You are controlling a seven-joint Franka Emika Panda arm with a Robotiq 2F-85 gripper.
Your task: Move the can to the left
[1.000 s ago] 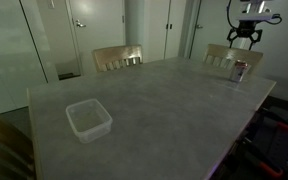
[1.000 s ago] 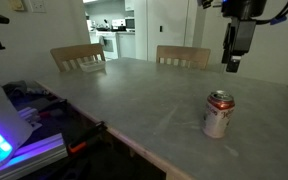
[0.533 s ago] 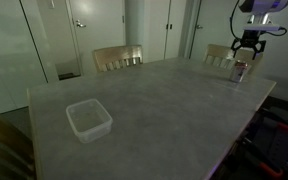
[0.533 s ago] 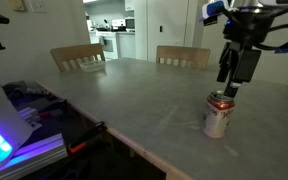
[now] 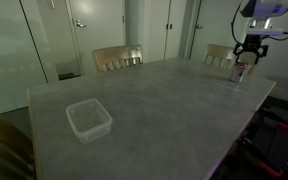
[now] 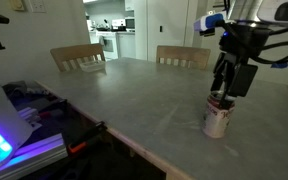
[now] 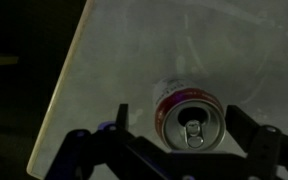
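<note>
The can [image 6: 217,118] stands upright on the grey table [image 6: 134,100], silvery with a red rim band and a pull tab on top. It also shows in an exterior view [image 5: 240,71] near the table's far corner. In the wrist view the can [image 7: 189,120] sits between my two fingers, seen from above. My gripper [image 6: 221,98] is open and hangs just over the can's top, fingers on either side [image 7: 184,122], not closed on it. It also shows in an exterior view [image 5: 248,57].
A clear square plastic container [image 5: 88,119] sits near the table's front end. Two wooden chairs [image 6: 79,56] [image 6: 182,55] stand at the table's far side. The table edge [image 7: 59,90] runs close beside the can. Equipment with a blue light [image 6: 4,135] stands beside the table.
My gripper has come down from well above the table to just over the can, its fingers now straddling the top. The can has not moved.
</note>
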